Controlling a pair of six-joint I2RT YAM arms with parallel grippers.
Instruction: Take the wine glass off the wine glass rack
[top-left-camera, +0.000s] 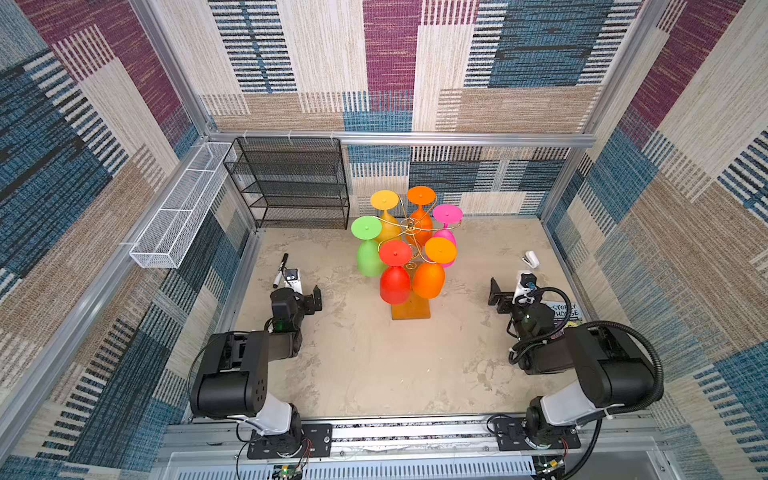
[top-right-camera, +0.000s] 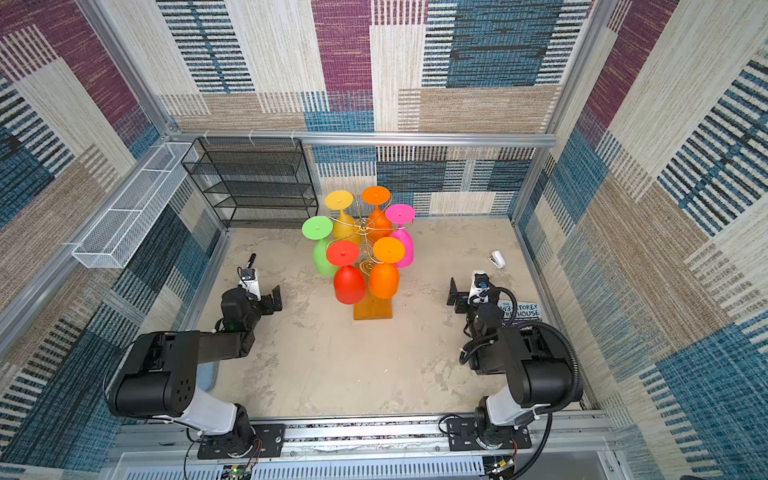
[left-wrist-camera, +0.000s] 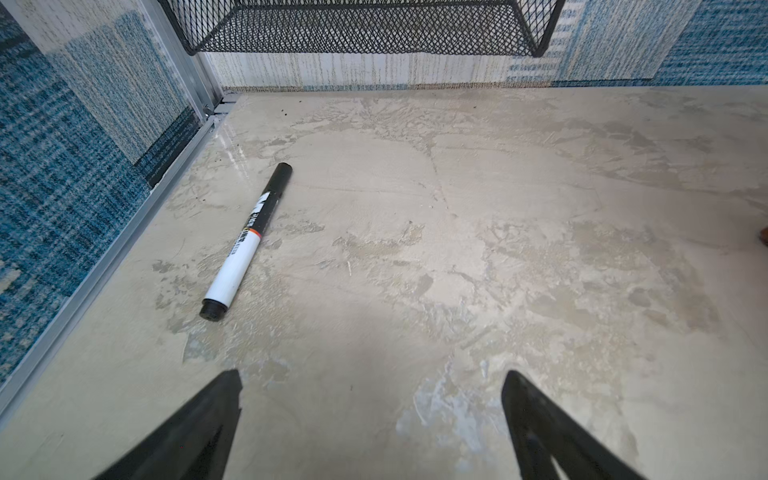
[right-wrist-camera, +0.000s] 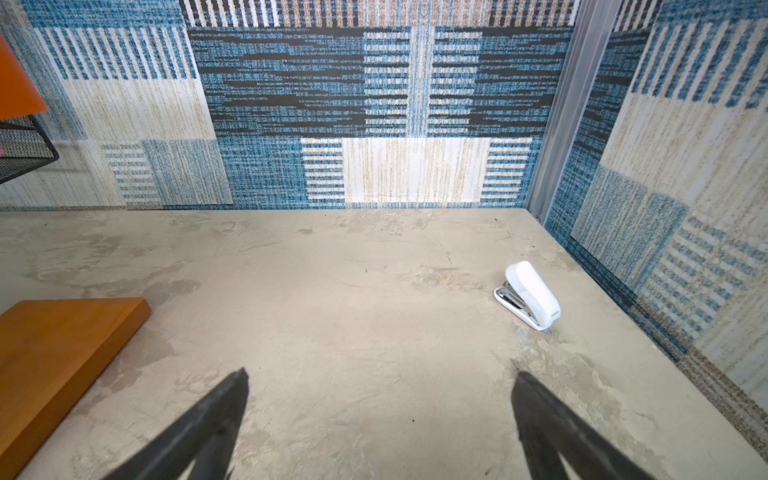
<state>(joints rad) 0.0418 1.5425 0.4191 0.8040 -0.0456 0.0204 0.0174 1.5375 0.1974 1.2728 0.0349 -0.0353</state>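
Wine glasses (top-left-camera: 368, 259) in several colours hang bowl-down by their feet from the gold wire arms of the wine glass rack (top-left-camera: 409, 225). The rack stands on its orange-brown wooden base at mid-table, toward the back wall, and no glass is off it yet. The red glass (top-left-camera: 395, 284) and an orange glass (top-left-camera: 429, 279) hang nearest your arms, side by side and close to touching.

Your left gripper (top-left-camera: 316, 298) and right gripper (top-left-camera: 496, 297) flank the rack low over the table (top-left-camera: 374, 365), well apart from it. Both wrist views show the jaws wide and empty. A marker (left-wrist-camera: 247, 241) lies near the left gripper, a white stapler (right-wrist-camera: 528, 295) beyond the right, and a book (top-left-camera: 563, 311) sits partly hidden behind the right arm.

The risks from here are a matter of judgement. The bowls crowd each other, so a wide claw closing on one may knock its neighbour and set it swinging off its arm. Lifting straight up, rather than sliding the foot out along the wire, could drag the whole rack over. The smooth, rounded bowls may also slip from your pads.
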